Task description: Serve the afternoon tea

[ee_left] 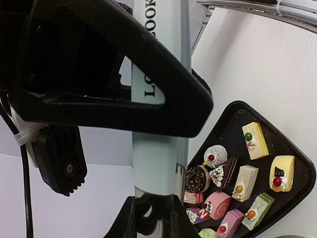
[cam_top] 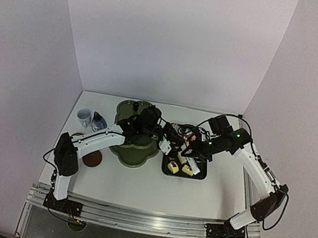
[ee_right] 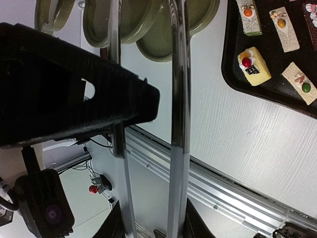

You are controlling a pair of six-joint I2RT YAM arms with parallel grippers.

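Observation:
White tongs point(ee_left: 158, 163) with a pale handle and shiny metal arms run through both wrist views. My left gripper point(ee_left: 152, 220) is shut on the tongs' stem, its black fingers point(ee_left: 126, 223) pressed to either side. My right gripper point(ee_right: 148, 225) is shut on the two metal tong arms point(ee_right: 178, 124). Both grippers meet above the black tray point(cam_top: 181, 175), just right of the olive-green stand point(cam_top: 133, 154). Several small cakes lie in the tray point(ee_left: 233, 124): a yellow one point(ee_left: 281, 173), a pink roll point(ee_left: 218, 204), a chocolate one point(ee_left: 197, 178). The stand's plates point(ee_right: 153, 20) look bare.
A pale cup point(cam_top: 84, 117) and a small dark-blue pot point(cam_top: 98, 123) stand at the back left. A brown saucer point(cam_top: 92, 158) lies near the left arm. White walls close in the table on three sides, and an aluminium rail point(ee_right: 223, 183) runs along the near edge.

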